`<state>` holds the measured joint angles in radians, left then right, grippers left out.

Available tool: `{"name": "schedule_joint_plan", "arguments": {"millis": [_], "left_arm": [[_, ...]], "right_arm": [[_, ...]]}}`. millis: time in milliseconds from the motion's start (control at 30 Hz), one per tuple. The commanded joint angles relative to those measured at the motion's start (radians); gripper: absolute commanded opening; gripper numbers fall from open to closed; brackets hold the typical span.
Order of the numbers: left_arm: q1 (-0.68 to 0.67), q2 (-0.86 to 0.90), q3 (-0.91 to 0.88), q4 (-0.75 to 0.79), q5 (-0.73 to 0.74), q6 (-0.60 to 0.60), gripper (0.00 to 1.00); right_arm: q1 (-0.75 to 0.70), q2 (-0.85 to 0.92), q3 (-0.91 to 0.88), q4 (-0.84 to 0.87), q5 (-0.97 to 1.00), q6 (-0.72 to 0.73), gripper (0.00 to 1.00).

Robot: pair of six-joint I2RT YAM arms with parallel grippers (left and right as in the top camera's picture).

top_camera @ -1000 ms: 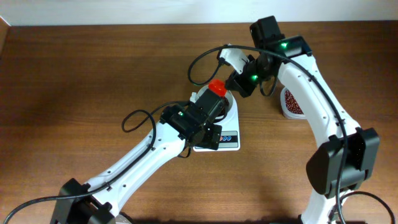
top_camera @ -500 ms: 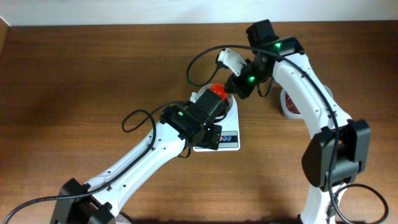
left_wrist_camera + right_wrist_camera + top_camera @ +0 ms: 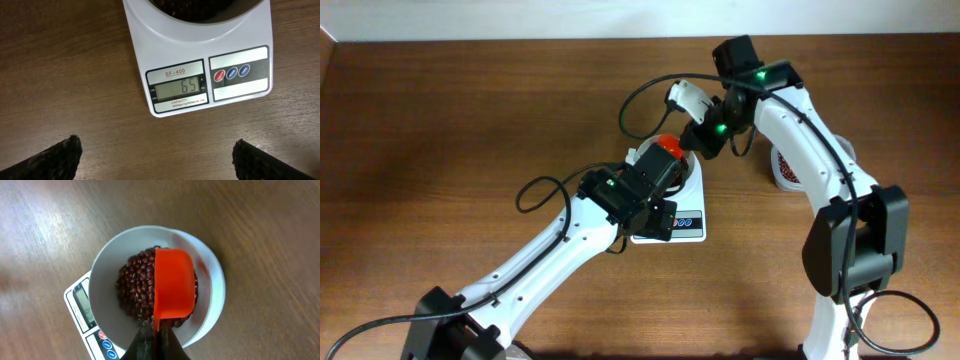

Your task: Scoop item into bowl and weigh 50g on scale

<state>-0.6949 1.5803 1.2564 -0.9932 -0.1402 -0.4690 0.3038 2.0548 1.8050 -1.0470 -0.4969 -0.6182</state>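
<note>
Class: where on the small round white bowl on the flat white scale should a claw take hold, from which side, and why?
Probably the rim of the small round white bowl, pinched from above, a finger each side: its smooth walls lack handles. Approach the side away from the flat white scale display, where inner wall shows bare beside the red-brown beans.

Dark red-brown beans (image 3: 131,287) in a white bowl (image 3: 104,262); orange-red scoop (image 3: 174,285); white scale (image 3: 142,45) with grey display (image 3: 180,87), one red and two blue buttons (image 3: 231,73); brown wood-grain table (image 3: 65,75)
</note>
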Motion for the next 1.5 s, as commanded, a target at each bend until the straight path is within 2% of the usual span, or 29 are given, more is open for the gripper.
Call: {"name": "schedule_joint_plan", "arguments": {"millis": [0,133,300,433,1000,1233,1467], "left_arm": [[-0.003,-0.005,-0.009,0.001,-0.018,-0.005,0.99],[-0.003,-0.005,-0.009,0.001,-0.018,-0.005,0.99],[-0.003,-0.005,-0.009,0.001,-0.018,-0.005,0.99],[-0.003,-0.005,-0.009,0.001,-0.018,-0.005,0.99],[-0.003,-0.005,-0.009,0.002,-0.018,-0.005,0.99],[-0.003,-0.005,-0.009,0.001,-0.018,-0.005,0.99],[-0.003,-0.005,-0.009,0.001,-0.018,-0.005,0.99]], "right_arm": [[0.011,0.013,-0.046,0.017,-0.002,-0.011,0.04],[0.011,0.013,-0.051,0.003,-0.006,-0.01,0.04],[0.011,0.013,-0.051,-0.1,-0.037,-0.01,0.04],[0.011,0.013,-0.051,-0.109,-0.142,-0.01,0.04],[-0.004,0.013,-0.051,-0.018,-0.182,0.483,0.04],[-0.07,0.013,-0.05,0.008,-0.339,0.505,0.04],[-0.077,0.01,-0.021,-0.004,-0.341,0.504,0.04]]}}
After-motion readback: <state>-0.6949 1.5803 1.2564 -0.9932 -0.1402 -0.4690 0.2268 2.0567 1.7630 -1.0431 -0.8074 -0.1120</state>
